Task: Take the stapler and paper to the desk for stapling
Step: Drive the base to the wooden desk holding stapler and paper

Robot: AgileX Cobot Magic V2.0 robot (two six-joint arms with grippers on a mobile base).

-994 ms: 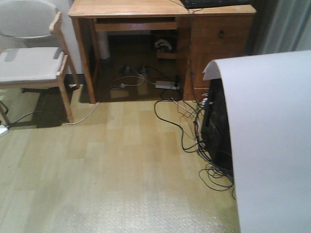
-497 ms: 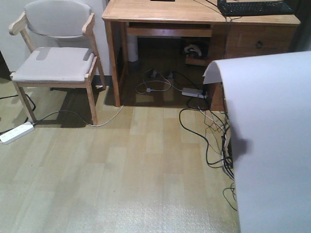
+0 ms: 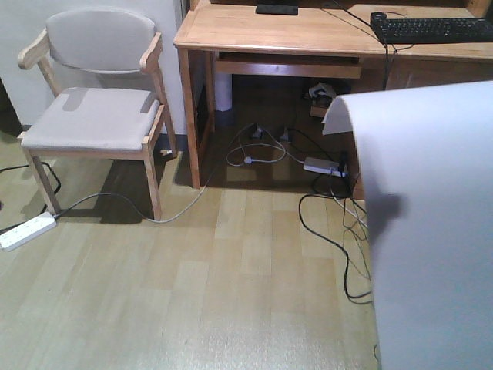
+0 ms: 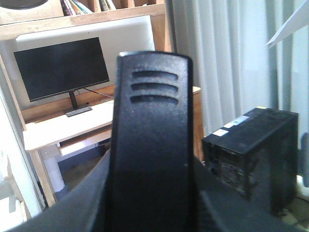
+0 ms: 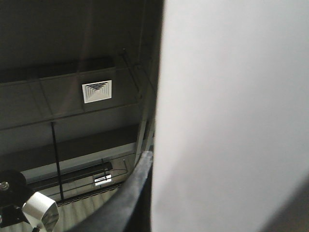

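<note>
Right arm: wrist tipped up, its cam sees ceiling and a vent (image 5: 96, 91). Right gripper (image 5: 217, 203) pinches the paper (image 5: 231, 96). One black finger (image 5: 137, 186) lies along the sheet's left edge, the other is a dark sliver at bottom right.

Left arm: wrist roughly level, cam looks at the desk (image 4: 63, 126) and monitor (image 4: 63, 67). Left gripper (image 4: 152, 205) is clamped on the stapler (image 4: 152, 121), with dark finger shapes low on both sides of it.

Paper: plain white and blank, held upright off the floor. In the front view it blocks the whole right side. Its top-left corner is curled over, and there's a small shadow on the left edge. Not on the desk.

Stapler: black, standing on end, fills the centre of the left wrist view, three short slots near the top. Orange patch not visible. In the air, short of the desk.

Desk ahead: light wood, with a keyboard (image 3: 435, 29) on top right and cables (image 3: 331, 223) on the floor below. Chair (image 3: 96, 116) just left of it. Black PC tower (image 4: 251, 154) right of the stapler.
</note>
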